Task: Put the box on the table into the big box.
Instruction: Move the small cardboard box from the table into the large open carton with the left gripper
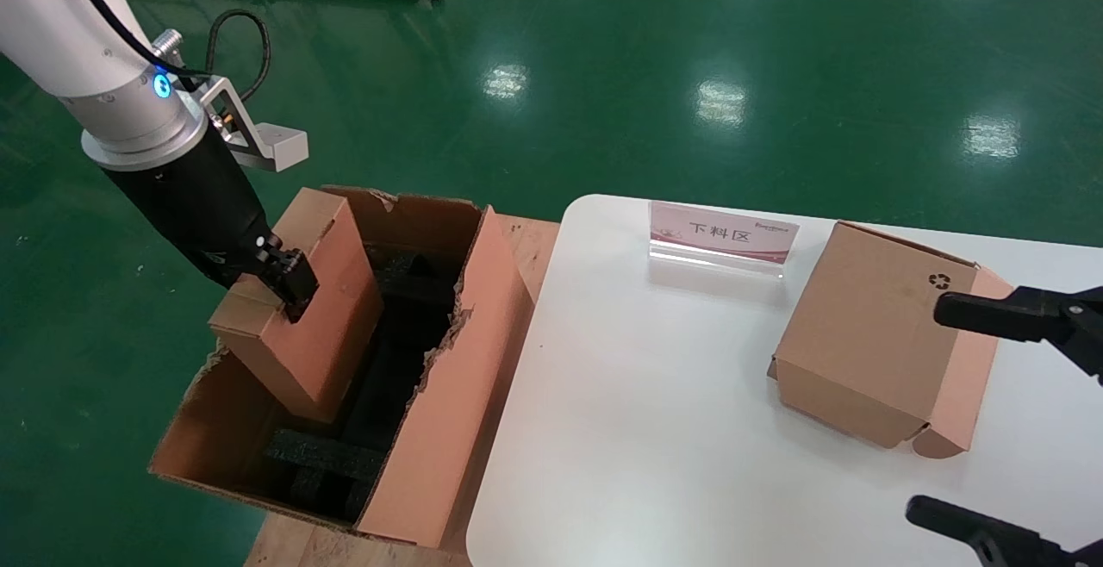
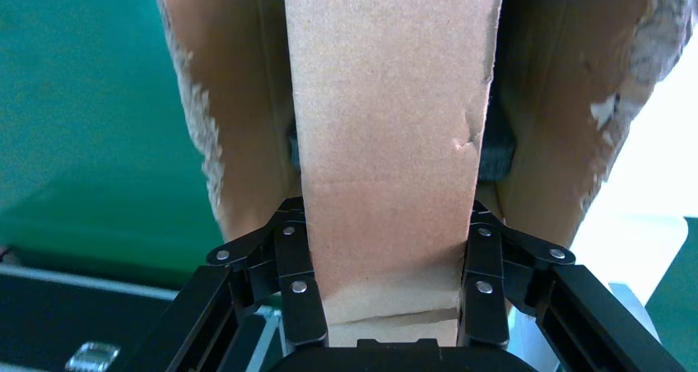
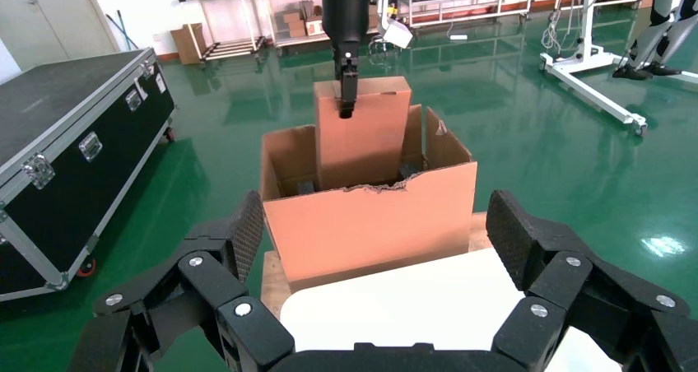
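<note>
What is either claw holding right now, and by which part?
The left claw grips the box across its narrow upper end, over the big box. The right claw holds nothing.

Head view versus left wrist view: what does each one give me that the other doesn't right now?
Only the head view shows the cardboard box with the recycling symbol on it, the sign and the open right gripper. Only the left wrist view shows both fingers pressed on the box's sides. Both show the left gripper holding the box partway into the big box.
</note>
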Controlling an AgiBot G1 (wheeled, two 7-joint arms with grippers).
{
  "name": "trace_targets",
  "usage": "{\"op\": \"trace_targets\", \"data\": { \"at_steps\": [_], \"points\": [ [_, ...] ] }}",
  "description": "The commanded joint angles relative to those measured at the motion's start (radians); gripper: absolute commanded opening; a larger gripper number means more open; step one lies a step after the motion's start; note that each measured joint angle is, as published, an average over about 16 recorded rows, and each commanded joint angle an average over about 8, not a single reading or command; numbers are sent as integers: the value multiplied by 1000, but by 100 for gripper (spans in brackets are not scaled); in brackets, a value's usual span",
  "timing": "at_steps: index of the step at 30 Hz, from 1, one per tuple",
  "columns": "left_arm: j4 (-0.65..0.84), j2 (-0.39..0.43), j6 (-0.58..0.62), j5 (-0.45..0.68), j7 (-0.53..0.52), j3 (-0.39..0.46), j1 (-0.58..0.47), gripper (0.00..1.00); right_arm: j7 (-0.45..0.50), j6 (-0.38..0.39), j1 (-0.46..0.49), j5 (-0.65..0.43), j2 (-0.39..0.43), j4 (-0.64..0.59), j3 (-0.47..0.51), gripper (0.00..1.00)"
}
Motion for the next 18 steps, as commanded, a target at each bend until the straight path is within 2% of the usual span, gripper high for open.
{"op": "trace_targets", "data": {
  "at_steps": [1,18],
  "points": [
    [-1,-10,-22,0,5,-5,9,0,0,0,0,0,0,0,0,100],
    [-45,-70,-147,24,55,-20,56,0,0,0,0,0,0,0,0,100]
  ]
}}
